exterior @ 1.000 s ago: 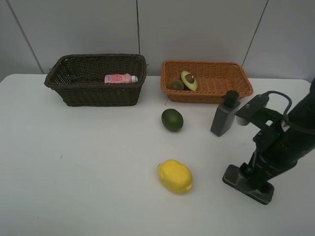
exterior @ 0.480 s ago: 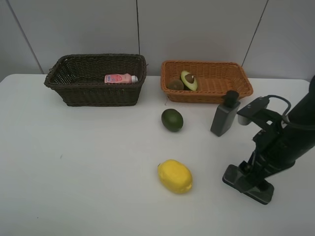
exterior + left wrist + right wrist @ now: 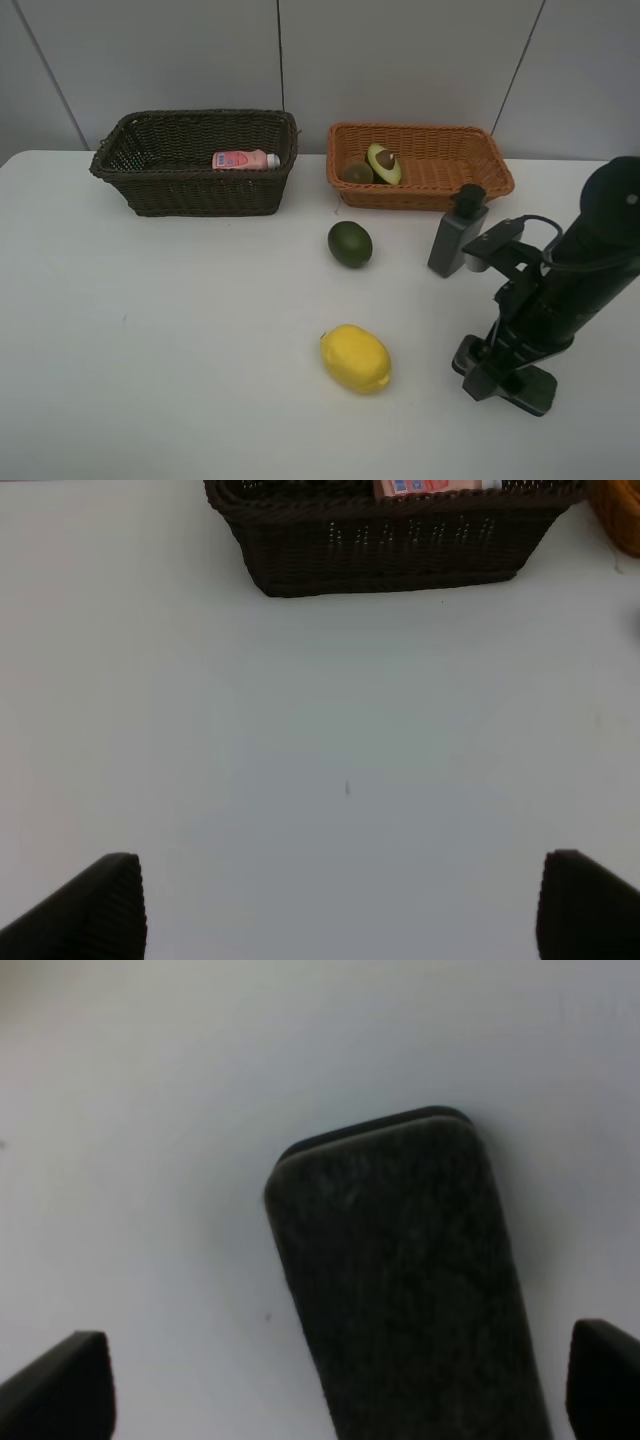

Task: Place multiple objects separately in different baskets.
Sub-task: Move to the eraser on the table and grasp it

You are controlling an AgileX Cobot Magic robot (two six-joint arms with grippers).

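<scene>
Exterior high view: a white table (image 3: 150,330) is shown. A dark brown-black rectangular woven wicker basket (image 3: 195,190) is set at far left, and a pink bottle (image 3: 240,159) is laid on its side inside it, towards its right end. A lighter orange-tan rectangular woven wicker basket (image 3: 440,190) is set to its right, apart from it; a halved avocado with pit (image 3: 384,164) and a brown kiwi (image 3: 357,172) are held in its left end, touching each other. A round green lime-like fruit (image 3: 350,244) is placed on the table just near of the orange-tan basket's left corner. A yellow lemon (image 3: 355,359) is placed nearer still, well apart from it. A dark grey pump bottle (image 3: 455,238) is stood upright just near of the orange-tan basket. A dark rectangular slab (image 3: 530,390) is laid flat at near right, with the right gripper (image 3: 487,372) positioned directly over it. Left wrist view: the left gripper (image 3: 340,908) is seen with fingers spread wide above bare table, nothing between them; the dark basket and pink bottle are seen beyond. Right wrist view: the right gripper's fingers (image 3: 60,1390) are seen spread wide, the slab lying between them, with no contact visible.
</scene>
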